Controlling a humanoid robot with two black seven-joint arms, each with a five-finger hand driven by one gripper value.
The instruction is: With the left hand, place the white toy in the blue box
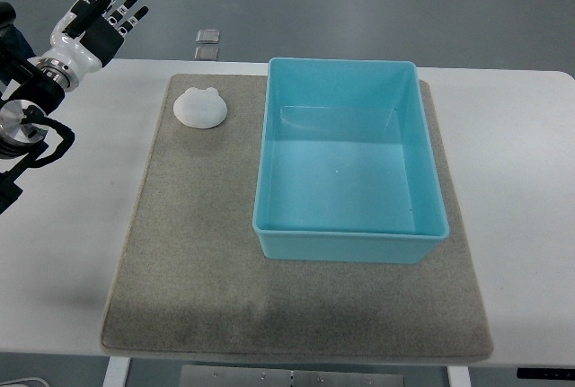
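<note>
Glossy plastic blue box (349, 234) on rough felt mat (198, 252)

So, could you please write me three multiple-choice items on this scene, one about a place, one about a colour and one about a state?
1. Where does the white toy lie?
A. Inside the box
B. On the grey mat, left of the box
C. On the floor

2. What colour is the box?
A. Light blue
B. Red
C. Yellow

3. What is the left hand doing?
A. Gripping the toy
B. Resting inside the box
C. Holding nothing, fingers spread, up at the far left corner of the table

Answers: 1 B, the toy sits on the mat beside the box's left wall. 2 A, its walls and floor are light blue. 3 C, the hand is apart from the toy, its fingers extended.
</note>
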